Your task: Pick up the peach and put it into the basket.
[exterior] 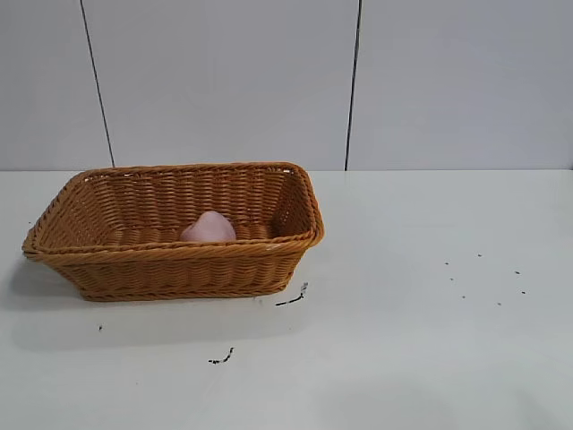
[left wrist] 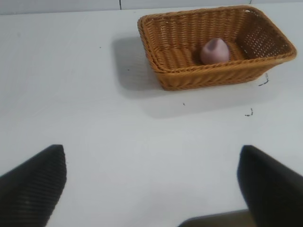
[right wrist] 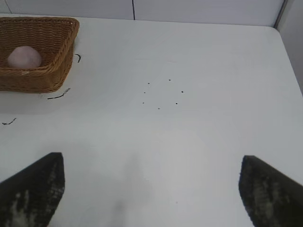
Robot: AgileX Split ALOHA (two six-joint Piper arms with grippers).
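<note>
The pale-pink peach [exterior: 209,228] lies inside the orange-brown wicker basket [exterior: 170,266], on its floor near the front wall. It also shows in the left wrist view [left wrist: 215,50] and the right wrist view [right wrist: 24,57], inside the basket [left wrist: 208,75] [right wrist: 40,80]. Neither arm shows in the exterior view. My left gripper [left wrist: 151,161] is open and empty, far back from the basket over bare table. My right gripper [right wrist: 151,165] is open and empty, well off to the basket's side.
The white table [exterior: 412,340] carries small dark marks near the basket [exterior: 292,298] [exterior: 221,358] and a cluster of specks on the right [exterior: 488,278]. A pale panelled wall stands behind the table.
</note>
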